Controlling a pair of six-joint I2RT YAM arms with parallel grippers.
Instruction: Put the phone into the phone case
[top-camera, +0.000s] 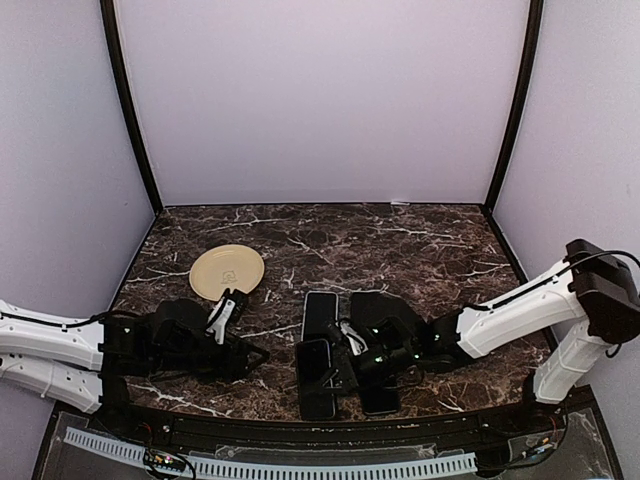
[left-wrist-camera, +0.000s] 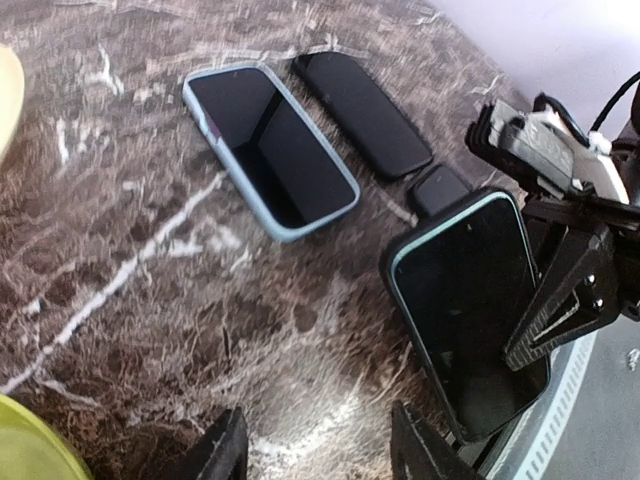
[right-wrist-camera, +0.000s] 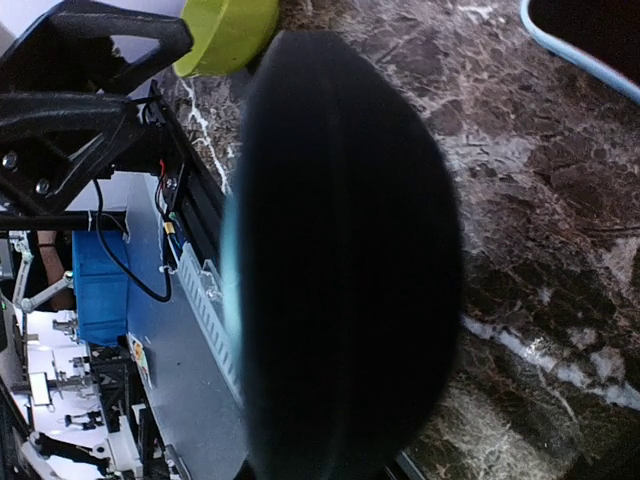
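Progress: phone (left-wrist-camera: 465, 320) looks already seated in the teal-rimmed phone case (left-wrist-camera: 408, 330). The rim runs unbroken round the dark screen on every side visible from the left wrist. One long side is crossed by a finger of the right gripper (top-camera: 345, 370), so I cannot confirm that the edge there is snapped home. Judged remaining: verify or press that covered side, lay the assembly flat, let go. Right gripper looks clamped on the cased phone. Its own camera is filled by the dark body seen edge-on at close range, with a sliver of teal at 9 o'clock, though the fingertips themselves are not visible there. In the top view the cased phone sits near the front edge of the marble table (left-wrist-camera: 150, 330), at about 9 o'clock from the right gripper and 3 o'clock from the left gripper (left-wrist-camera: 320, 450). Left gripper: jaws apart, nothing between them, only bare marble, and clear of the phone. Also noted from the left wrist: a light-blue-cased phone (left-wrist-camera: 270, 150) flat on the table at about 10 o'clock from the held one. Just beside it lies a black slab (left-wrist-camera: 360, 110); I cannot tell whether that is a bare phone or an empty case. Neither is touched by a gripper.
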